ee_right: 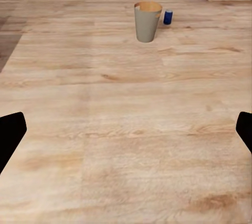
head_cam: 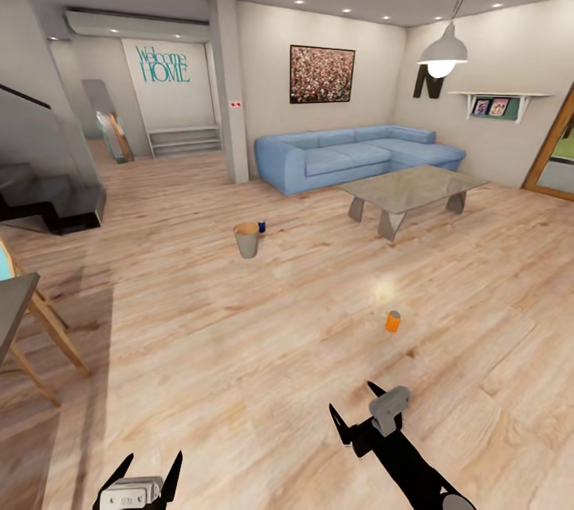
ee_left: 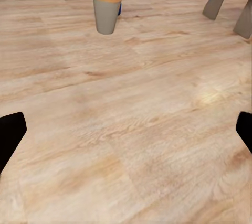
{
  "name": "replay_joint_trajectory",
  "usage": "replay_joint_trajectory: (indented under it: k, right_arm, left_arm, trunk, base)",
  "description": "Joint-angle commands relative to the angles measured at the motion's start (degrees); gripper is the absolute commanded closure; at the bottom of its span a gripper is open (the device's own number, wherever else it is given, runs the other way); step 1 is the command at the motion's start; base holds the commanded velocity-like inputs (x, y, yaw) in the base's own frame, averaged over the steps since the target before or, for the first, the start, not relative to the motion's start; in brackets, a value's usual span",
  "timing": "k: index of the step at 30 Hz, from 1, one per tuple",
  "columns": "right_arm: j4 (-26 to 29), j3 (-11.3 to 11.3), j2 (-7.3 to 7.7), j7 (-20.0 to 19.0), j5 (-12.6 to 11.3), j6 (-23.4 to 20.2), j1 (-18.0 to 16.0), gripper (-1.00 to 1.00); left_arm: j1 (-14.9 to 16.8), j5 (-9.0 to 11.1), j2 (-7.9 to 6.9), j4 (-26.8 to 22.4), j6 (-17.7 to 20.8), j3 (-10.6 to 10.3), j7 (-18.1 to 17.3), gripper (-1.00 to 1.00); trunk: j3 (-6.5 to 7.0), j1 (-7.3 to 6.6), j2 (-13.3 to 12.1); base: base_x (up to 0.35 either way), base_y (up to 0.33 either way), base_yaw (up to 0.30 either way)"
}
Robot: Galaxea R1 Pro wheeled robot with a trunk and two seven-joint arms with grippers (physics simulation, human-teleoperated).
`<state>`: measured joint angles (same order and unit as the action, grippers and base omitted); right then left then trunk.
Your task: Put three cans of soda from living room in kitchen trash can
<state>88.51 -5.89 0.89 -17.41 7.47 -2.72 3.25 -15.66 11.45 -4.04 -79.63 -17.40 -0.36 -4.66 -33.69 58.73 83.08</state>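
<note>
The tash can (head_cam: 247,240) stands upright on the living room's wood floor, greyish outside and copper inside; it also shows in the wrist views (ee_left: 106,12) (ee_right: 147,21). A dark blue can of soda (head_cam: 261,227) (ee_right: 168,17) stands just behind it, half hidden in the left wrist view (ee_left: 120,9). An orange can of soda (head_cam: 392,321) stands alone on the floor, ahead of my right gripper (head_cam: 352,397). That gripper is open and empty, well short of the can. My left gripper (head_cam: 151,462) is open and empty, low at the near edge, far from the bin.
A blue sectional sofa (head_cam: 359,155) and a glass coffee table (head_cam: 410,191) stand at the back, just right of centre. A pillar (head_cam: 231,88) rises behind the bin. Dark stairs (head_cam: 48,199) and a wooden-legged stand (head_cam: 48,327) are at the left. Wide wood floor lies between.
</note>
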Motion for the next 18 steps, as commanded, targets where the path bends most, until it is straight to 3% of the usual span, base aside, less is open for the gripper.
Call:
replay_joint_trajectory:
  k: [1, 18]
  right_arm:
    - [0.0, 0.0, 0.00, 0.0, 0.0, 0.0, 0.0, -1.00]
    - [-0.4, -0.8, 0.06, -0.1, -0.1, 0.0, 0.0, -1.00]
  left_arm:
    - [0.0, 0.0, 0.00, 0.0, 0.0, 0.0, 0.0, -1.00]
    - [0.0, 0.0, 0.00, 0.1, 0.0, 0.0, 0.0, -1.00]
  trunk:
    - [0.00, 0.00, 0.0]
    - [0.00, 0.00, 0.0]
  base:
    - [0.303, 0.122, 0.000]
    - [0.303, 0.122, 0.000]
